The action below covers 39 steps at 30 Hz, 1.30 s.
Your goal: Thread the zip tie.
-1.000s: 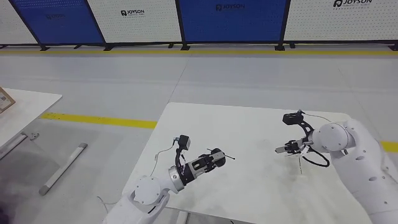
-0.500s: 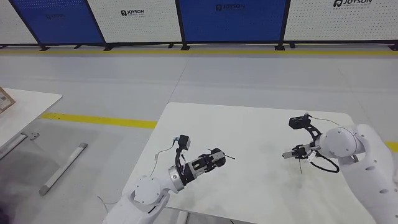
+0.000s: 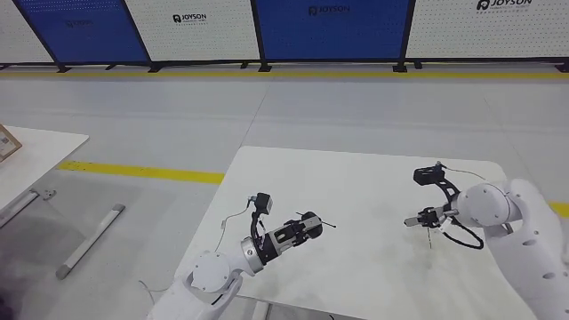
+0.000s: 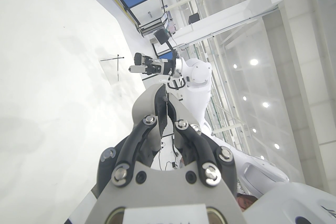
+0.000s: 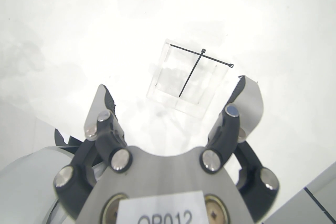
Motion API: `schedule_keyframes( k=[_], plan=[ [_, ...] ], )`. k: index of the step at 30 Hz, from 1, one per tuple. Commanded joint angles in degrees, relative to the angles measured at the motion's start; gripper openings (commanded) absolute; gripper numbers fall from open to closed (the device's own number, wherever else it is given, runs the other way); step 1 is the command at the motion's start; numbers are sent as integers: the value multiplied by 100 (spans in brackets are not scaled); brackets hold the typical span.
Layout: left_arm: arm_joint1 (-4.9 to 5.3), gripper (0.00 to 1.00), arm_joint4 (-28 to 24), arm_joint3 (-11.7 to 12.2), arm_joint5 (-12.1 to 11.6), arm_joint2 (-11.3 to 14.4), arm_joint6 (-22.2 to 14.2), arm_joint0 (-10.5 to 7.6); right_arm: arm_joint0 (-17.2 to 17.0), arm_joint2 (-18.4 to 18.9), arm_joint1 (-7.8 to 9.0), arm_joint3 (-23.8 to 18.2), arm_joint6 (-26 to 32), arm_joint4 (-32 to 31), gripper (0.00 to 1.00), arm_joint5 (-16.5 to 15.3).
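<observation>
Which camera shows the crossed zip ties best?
Right wrist view: both zip ties lie crossed on a clear block, heads visible. Left wrist view shows them tiny, far off; top view, a faint line.

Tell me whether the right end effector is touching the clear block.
Apart. In the right wrist view, white table shows on both sides between the clear block and the open right end effector.

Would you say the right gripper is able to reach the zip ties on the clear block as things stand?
Probably yes: the right gripper is open, and the two crossed zip ties lie exposed on top of the clear block just ahead of it, nothing between.
</observation>
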Motion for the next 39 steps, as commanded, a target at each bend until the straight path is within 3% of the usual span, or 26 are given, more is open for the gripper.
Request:
schedule_keyframes(
  k=[1, 4, 7, 18, 21, 28, 30, 39],
  plan=[
    [0, 0, 0, 0, 0, 0, 0, 0, 78, -115, 19, 60, 9, -47, 100, 211],
    [0, 0, 0, 0, 0, 0, 0, 0, 317, -438, 29, 241, 9, 0, 100, 537],
    [0, 0, 0, 0, 0, 0, 0, 0, 531, -761, 22, 388, 9, 122, 100, 627],
    [0, 0, 0, 0, 0, 0, 0, 0, 531, -761, 22, 388, 9, 122, 100, 627],
    [0, 0, 0, 0, 0, 0, 0, 0, 434, -629, 37, 445, -135, 380, 100, 528],
    [0, 0, 0, 0, 0, 0, 0, 0, 363, -400, 68, 411, 9, 637, 100, 1047],
    [0, 0, 0, 0, 0, 0, 0, 0, 346, -463, 74, 428, 9, 747, 100, 927],
    [0, 0, 0, 0, 0, 0, 0, 0, 346, -463, 74, 428, 9, 747, 100, 927]
  ],
)
